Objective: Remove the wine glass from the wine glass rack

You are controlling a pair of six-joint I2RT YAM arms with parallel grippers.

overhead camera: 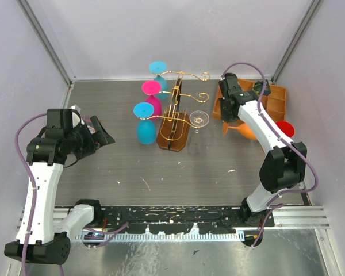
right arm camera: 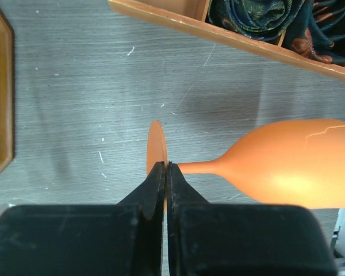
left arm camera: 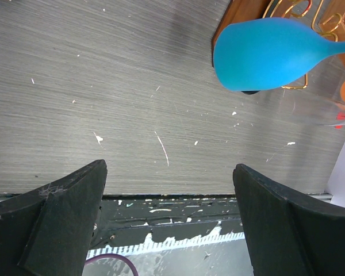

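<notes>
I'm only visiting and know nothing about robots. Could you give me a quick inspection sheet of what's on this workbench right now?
Surface: grey table, scuffed, with white flecks.
Job's things: wine glass rack upright, carrying two blue glasses, a pink glass and a clear glass; orange glass held on its side above the table.
Clutter: wooden tray holding dark cloth; red item beside it.
Grippers: left gripper open and empty; right gripper shut on the orange glass's foot.
Cables: purple cables looped along both arms.
Surroundings: plain walls and metal frame posts.
</notes>
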